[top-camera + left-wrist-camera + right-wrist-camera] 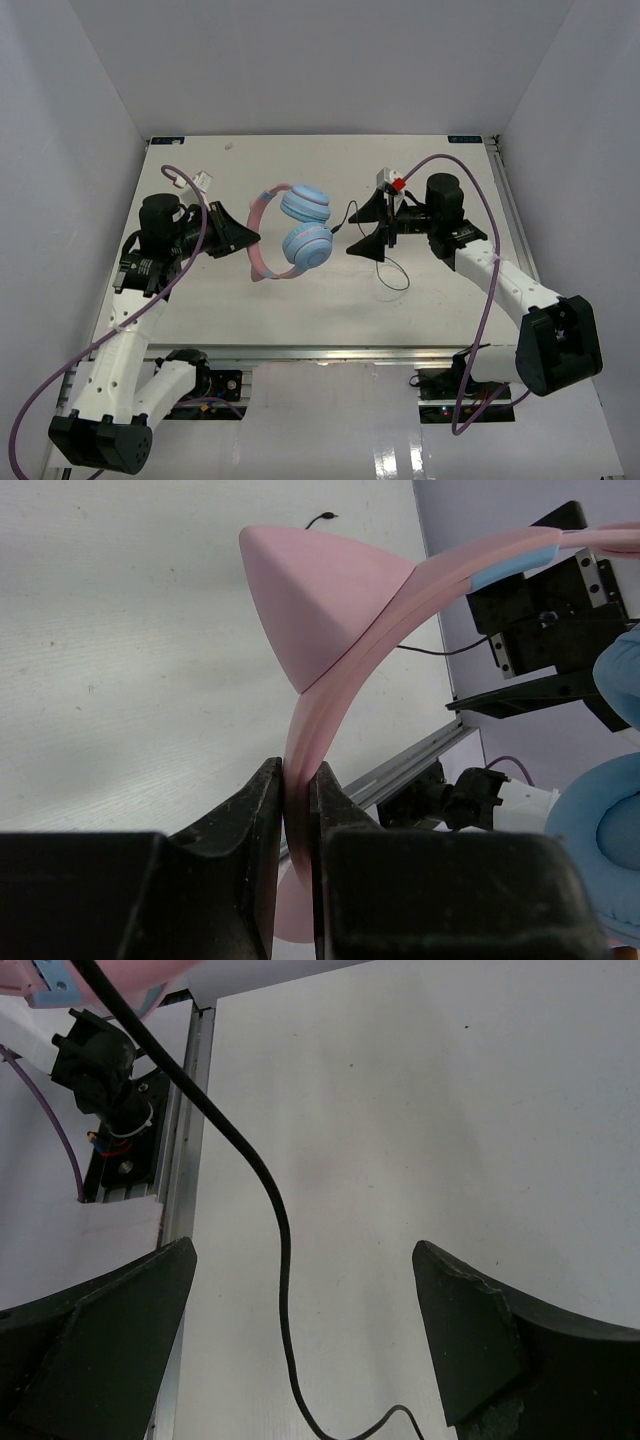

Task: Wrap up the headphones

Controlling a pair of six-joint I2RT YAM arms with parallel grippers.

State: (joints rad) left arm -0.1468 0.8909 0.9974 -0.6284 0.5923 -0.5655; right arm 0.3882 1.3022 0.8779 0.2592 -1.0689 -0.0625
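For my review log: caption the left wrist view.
Left gripper clamps the headphones by the pink headband, below a cat-ear point.

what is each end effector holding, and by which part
The left end effector is shut on the headphones, pinching the pink headband. The right end effector is open and holds nothing; the black cord passes between its jaws.

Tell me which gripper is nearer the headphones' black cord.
Right. The right gripper stands open with the cord running between its fingers; the left gripper is shut on the pink headband, beyond the ear cups.
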